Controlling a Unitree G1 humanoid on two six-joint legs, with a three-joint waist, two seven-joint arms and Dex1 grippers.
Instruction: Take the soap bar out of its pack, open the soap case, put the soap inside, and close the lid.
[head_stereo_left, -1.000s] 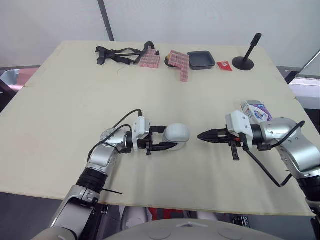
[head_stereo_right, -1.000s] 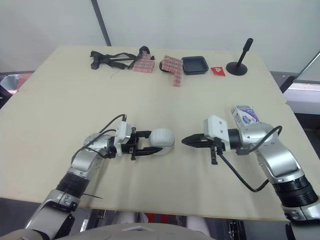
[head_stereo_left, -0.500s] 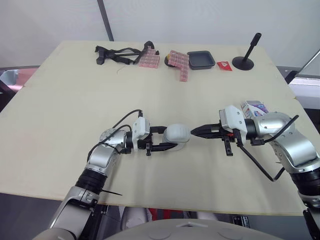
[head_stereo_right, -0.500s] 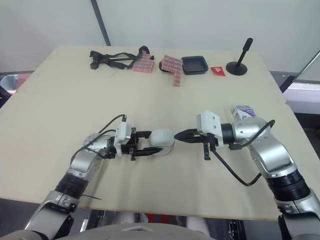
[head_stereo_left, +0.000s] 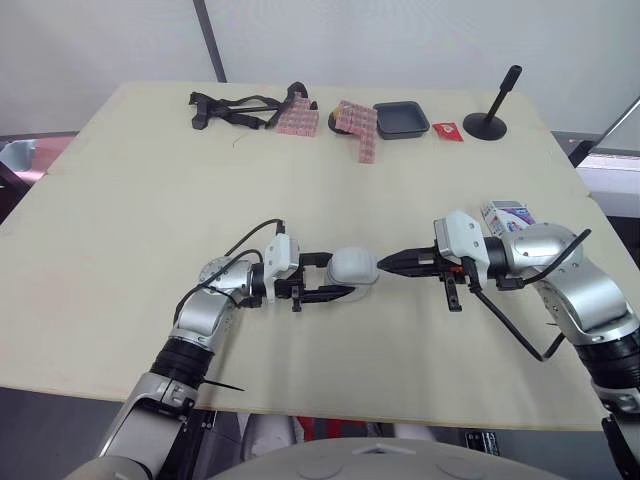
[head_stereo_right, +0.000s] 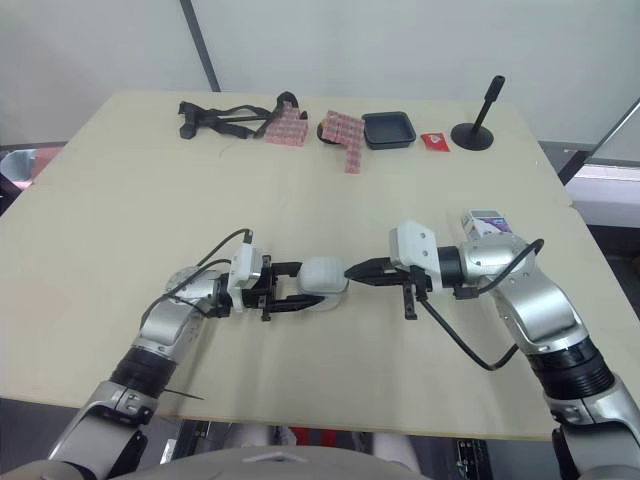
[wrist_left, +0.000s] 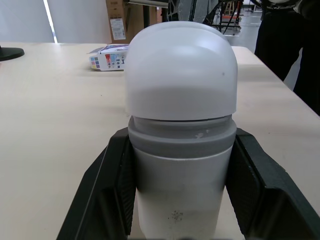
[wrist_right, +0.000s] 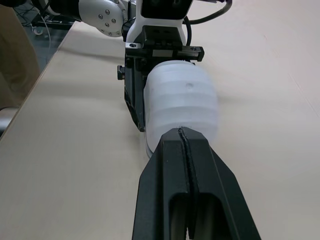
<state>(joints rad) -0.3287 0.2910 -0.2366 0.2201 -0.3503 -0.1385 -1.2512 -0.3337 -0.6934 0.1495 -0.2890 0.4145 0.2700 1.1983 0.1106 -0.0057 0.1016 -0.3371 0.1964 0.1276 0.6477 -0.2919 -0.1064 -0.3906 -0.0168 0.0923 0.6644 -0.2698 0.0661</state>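
The soap case (head_stereo_left: 352, 267), white with a grey band round its middle, is upright, lid shut. My left gripper (head_stereo_left: 342, 276) is shut on the soap case, one black finger (wrist_left: 102, 187) on each side of it. My right gripper (head_stereo_left: 384, 266) is shut and points left. Its tip (wrist_right: 181, 134) is at the case's right side, touching it or a hair off. The soap pack (head_stereo_left: 508, 217), a white box with purple and blue print, lies on the table behind my right forearm, also visible in the left wrist view (wrist_left: 111, 55).
Along the table's far edge lie a black strap (head_stereo_left: 235, 108), pink packets (head_stereo_left: 360, 127), a black tray (head_stereo_left: 402, 118), a small red packet (head_stereo_left: 449, 130) and a black stand (head_stereo_left: 492, 120). The table's front edge (head_stereo_left: 330, 408) runs close below both arms.
My shut right gripper has moved left across the table until its tip meets the soap case. The left gripper and the case have stayed put.
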